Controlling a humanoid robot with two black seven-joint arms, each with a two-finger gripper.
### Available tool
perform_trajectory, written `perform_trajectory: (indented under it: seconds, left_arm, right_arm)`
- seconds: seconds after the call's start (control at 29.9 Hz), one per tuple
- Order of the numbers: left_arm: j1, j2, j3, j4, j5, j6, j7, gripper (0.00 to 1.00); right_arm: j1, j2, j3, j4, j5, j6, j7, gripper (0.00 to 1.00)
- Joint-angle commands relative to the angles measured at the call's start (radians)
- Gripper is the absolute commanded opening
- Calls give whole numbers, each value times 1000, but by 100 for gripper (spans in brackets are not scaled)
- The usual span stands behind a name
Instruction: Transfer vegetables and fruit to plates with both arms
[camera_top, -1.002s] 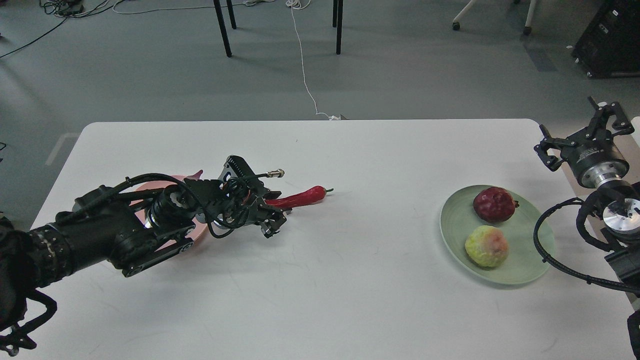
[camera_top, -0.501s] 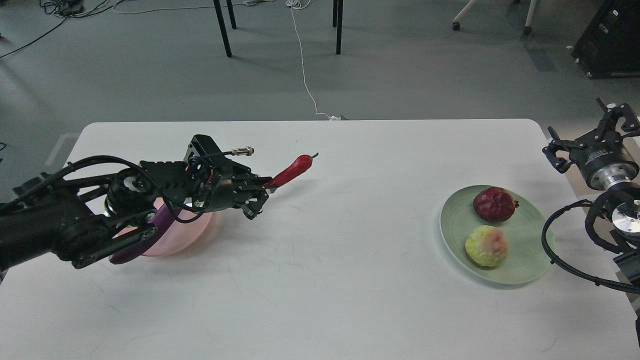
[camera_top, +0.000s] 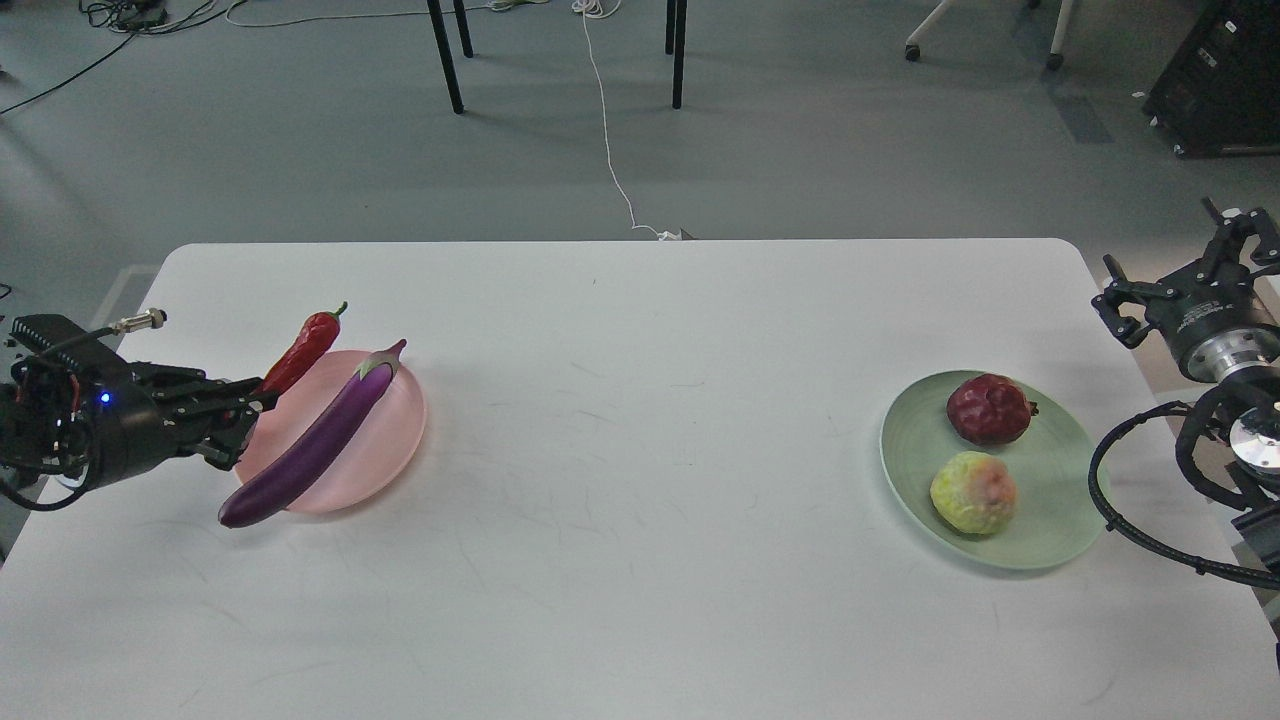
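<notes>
My left gripper (camera_top: 252, 402) is at the left edge of the pink plate (camera_top: 395, 440), shut on the lower end of the red chili pepper (camera_top: 303, 349), which sticks up and to the right above the plate's far left rim. The purple eggplant (camera_top: 315, 443) lies slantwise across the pink plate, its dark end hanging over the near rim. The green plate (camera_top: 1060, 510) at the right holds the dark red fruit (camera_top: 988, 408) and the yellow-green fruit (camera_top: 973, 491). My right gripper (camera_top: 1185, 268) is raised beyond the table's right edge, open and empty.
The white table (camera_top: 640, 520) carries only the two plates. Chair legs (camera_top: 445, 55), a white cable (camera_top: 610, 150) and a black case (camera_top: 1220, 80) stand on the grey floor behind it.
My left arm has drawn back to the left with the chili, from mid-table to the pink plate's left side, uncovering the eggplant. The right gripper has shifted slightly right.
</notes>
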Motion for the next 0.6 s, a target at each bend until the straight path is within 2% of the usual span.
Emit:
perform_trajectory:
  seconds: [0.0, 0.07, 0.1, 0.13, 0.2, 0.3, 0.37, 0.57]
  left_arm:
    - [42, -62, 0, 64, -33, 41, -2, 29]
    - [43, -74, -1, 67, -46, 60, 0, 54]
    - [43, -74, -1, 67, -47, 60, 0, 54]
    - [46, -79, 0, 67, -53, 86, -2, 60]
    - [46, -82, -3, 67, -53, 103, -2, 81]
    - [40, -105, -13, 67, -72, 103, -2, 88]
    - [31, -113, -21, 67, -152, 101, -2, 97]
    - [-24, -120, -62, 70, -557, 95, 0, 98]
  right_arm:
    - [8, -1, 0, 5, -1, 0, 0, 99]
    - [8, -5, -8, 5, -1, 0, 0, 99]
    - [8, -5, -8, 5, -1, 0, 0, 99]
    - [9, -11, -28, 5, -1, 0, 0, 99]
    - [12, -13, -42, 5, -1, 0, 0, 99]
    - [18, -15, -45, 4, -3, 0, 0, 99]
    - [25, -15, -45, 4, -3, 0, 0, 99]
    - [29, -13, -45, 4, -3, 0, 0, 99]
